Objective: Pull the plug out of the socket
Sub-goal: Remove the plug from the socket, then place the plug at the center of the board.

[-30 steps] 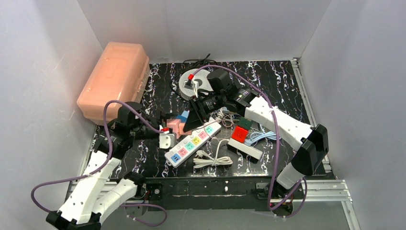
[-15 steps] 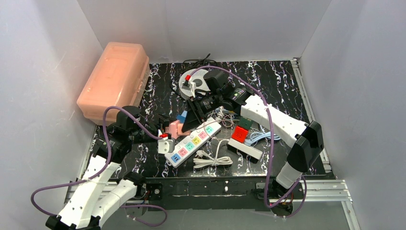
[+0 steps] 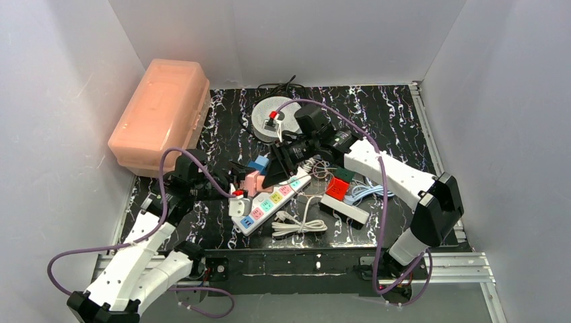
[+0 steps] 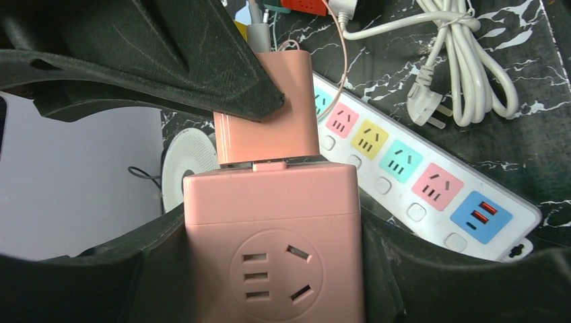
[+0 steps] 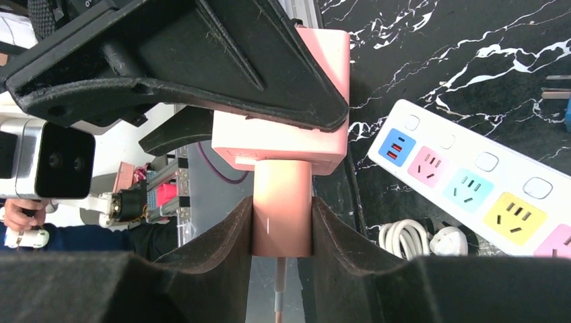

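Note:
A pink cube socket (image 4: 273, 249) sits between the fingers of my left gripper (image 4: 273, 269), which is shut on its two sides. A pink plug (image 5: 283, 208) with a thin cord is seated in the socket's (image 5: 276, 145) face. My right gripper (image 5: 283, 232) is shut on the plug's body. In the top view the two grippers meet over the socket (image 3: 250, 182) at the table's centre left, the left gripper (image 3: 237, 186) coming from the left and the right gripper (image 3: 273, 171) from the right. The plug's prongs are hidden.
A white power strip (image 3: 271, 200) with coloured outlets lies just beside the socket. A coiled white cable (image 3: 299, 223), a red block (image 3: 337, 186) and a white bar lie to its right. A round white disc (image 3: 266, 116) is behind, a pink lidded box (image 3: 160, 111) at far left.
My left gripper has moved slightly right, still holding the socket. The right gripper has kept its hold on the plug and shifted slightly.

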Controlling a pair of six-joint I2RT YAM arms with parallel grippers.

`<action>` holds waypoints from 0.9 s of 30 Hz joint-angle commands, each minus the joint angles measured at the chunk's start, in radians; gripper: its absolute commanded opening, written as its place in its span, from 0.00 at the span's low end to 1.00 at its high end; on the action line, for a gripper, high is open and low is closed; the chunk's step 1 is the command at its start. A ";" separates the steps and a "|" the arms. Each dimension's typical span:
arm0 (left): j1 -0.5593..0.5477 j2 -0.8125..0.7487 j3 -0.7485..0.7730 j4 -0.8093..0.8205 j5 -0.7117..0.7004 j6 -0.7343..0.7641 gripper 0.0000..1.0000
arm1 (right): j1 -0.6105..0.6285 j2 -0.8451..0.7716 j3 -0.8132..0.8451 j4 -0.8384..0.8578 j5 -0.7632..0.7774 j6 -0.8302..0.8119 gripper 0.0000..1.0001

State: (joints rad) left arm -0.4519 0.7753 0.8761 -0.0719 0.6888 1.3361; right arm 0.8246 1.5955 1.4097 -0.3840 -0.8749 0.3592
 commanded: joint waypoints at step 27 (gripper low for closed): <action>0.225 0.096 -0.261 0.125 -0.329 -0.351 0.00 | -0.533 -0.209 0.099 -0.108 0.143 0.041 0.01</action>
State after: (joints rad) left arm -0.3038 0.8459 0.6971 0.0586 0.3725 1.0348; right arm 0.4046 1.4086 1.4208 -0.4995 -0.8345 0.3386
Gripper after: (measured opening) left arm 0.607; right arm 0.400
